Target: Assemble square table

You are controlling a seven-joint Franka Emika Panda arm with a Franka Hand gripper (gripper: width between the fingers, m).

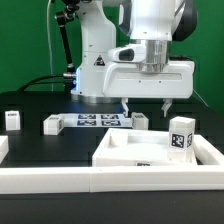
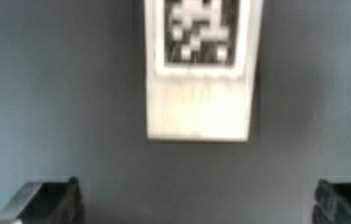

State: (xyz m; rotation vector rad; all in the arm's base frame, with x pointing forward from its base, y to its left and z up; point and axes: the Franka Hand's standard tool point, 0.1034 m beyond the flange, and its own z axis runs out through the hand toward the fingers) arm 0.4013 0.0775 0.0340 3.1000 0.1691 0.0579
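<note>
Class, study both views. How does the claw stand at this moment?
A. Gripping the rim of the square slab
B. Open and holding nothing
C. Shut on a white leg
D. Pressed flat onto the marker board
B: the claw hangs open in the air, its fingers are wide apart with nothing between them, and the white leg lies untouched.

White square slab (image 1: 125, 148) flat on desk, rim up. Behind it, well apart: left leg (image 1: 12, 120), second leg (image 1: 52, 124), middle leg (image 1: 138, 120). Upright by its right corner: tagged right leg (image 1: 181, 133).
</note>
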